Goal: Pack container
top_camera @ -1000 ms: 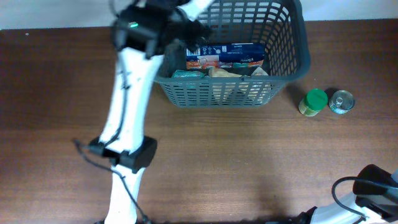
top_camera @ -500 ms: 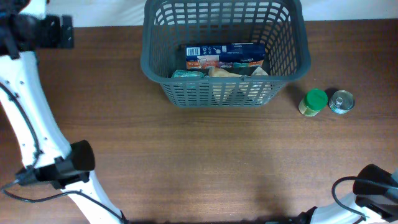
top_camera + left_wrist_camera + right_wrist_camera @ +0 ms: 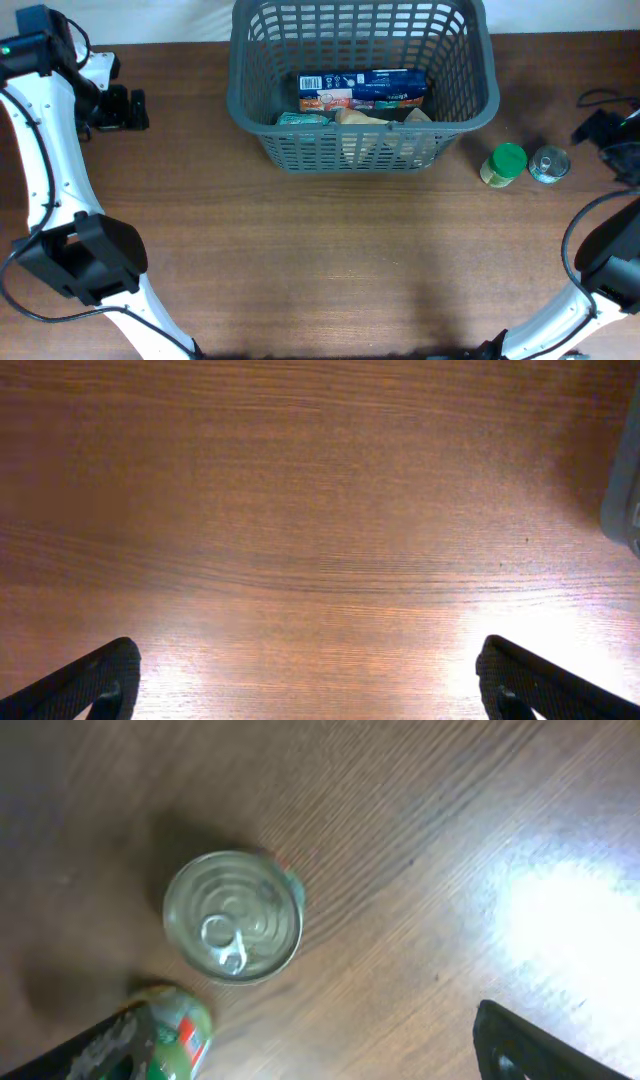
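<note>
Locate the basket [image 3: 482,70] at the far middle of the table [image 3: 330,260], upright, mouth open to the overhead camera. Note dark grey plastic, walls of slotted lattice narrowing toward the floor, and a thick smooth rim with rounded corners. Note a size far above that of any grocery nearby.

Inside, identify a box [image 3: 360,90] with blue and orange print lying flat on the floor. Nearer the front wall, identify a teal packet [image 3: 300,118] and pale packets [image 3: 385,122], seen partly through the lattice.

Find the left gripper [image 3: 135,108] left of the basket, well apart from it, near the far-left part of the table. In the left wrist view, read its fingers [image 3: 95,680] at opposite lower corners: spread wide, holding nothing, bare wood between. At the right border of that view, note a grey sliver, too small to identify.

Find the right gripper [image 3: 300,1055] near the right table edge. Read its fingers [image 3: 520,1040] likewise far apart, gripping nothing.

Right of the basket, identify a green-lidded jar [image 3: 506,163] and, just beside it, a metal can [image 3: 548,163] with a ring-pull top, both upright on the wood and outside the basket.
</note>
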Robot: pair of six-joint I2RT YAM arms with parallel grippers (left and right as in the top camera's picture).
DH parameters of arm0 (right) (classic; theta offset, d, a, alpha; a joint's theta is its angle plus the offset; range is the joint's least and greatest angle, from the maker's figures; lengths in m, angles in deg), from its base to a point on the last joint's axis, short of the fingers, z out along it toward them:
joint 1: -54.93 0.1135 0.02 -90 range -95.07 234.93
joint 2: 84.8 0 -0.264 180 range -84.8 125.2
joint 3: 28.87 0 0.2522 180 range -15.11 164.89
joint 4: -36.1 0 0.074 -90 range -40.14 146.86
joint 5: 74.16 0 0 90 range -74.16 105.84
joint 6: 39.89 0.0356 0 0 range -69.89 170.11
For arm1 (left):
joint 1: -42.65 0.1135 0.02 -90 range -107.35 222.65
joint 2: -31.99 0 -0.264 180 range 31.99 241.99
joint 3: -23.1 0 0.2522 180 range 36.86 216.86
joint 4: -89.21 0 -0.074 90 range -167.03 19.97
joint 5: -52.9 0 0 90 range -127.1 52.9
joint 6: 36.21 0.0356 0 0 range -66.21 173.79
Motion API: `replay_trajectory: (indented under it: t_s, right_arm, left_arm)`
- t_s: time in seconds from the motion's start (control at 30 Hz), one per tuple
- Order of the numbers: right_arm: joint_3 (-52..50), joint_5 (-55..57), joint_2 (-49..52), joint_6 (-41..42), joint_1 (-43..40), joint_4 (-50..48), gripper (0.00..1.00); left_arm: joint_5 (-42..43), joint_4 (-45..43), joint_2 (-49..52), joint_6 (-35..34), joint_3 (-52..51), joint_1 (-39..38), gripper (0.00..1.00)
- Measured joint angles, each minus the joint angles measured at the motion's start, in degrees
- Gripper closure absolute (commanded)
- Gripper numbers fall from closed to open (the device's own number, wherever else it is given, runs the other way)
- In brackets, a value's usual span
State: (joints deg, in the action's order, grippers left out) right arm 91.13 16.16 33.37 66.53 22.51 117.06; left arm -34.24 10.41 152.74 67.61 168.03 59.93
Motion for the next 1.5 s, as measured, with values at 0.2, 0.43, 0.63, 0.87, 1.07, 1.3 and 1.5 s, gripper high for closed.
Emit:
replay_trajectory:
  t_s: [0.2, 0.43, 0.63, 0.87, 1.07, 1.3, 1.5]
  right_arm:
    - [-5.81, 3.52, 0.04, -1.03, 5.33, -10.56, 0.05]
    - [-8.39, 3.8, 0.5, -1.22, 7.43, -15.5, 0.05]
    - [-8.39, 3.96, 4.68, 0.17, 7.39, -16.11, 0.06]
    - [-8.66, 3.96, 6.67, 7.56, 7.39, -14.84, 0.07]
    - [-8.66, 3.96, 6.67, 10.56, 7.34, -14.97, 0.09]
    - [-8.66, 3.65, 6.95, 11.93, 5.03, -12.98, 0.09]
    - [-8.66, 3.26, 7.85, 9.29, 4.02, -11.19, 0.09]
  left_arm:
    - [0.0, -0.02, 0.0, 0.0, -0.07, 0.0, 0.01]
    - [0.0, 0.0, 0.0, 0.0, -0.07, 0.0, 0.01]
    - [0.0, 0.0, 0.0, 0.0, -0.07, 0.0, 0.01]
    - [0.0, 0.0, 0.0, 0.0, -0.04, 0.0, 0.01]
    - [0.0, 0.0, 0.0, 0.0, -0.07, 0.0, 0.01]
    - [0.0, 0.0, 0.0, 0.0, -0.07, 0.0, 0.01]
    - [0.0, 0.0, 0.0, 0.0, -0.04, 0.0, 0.01]
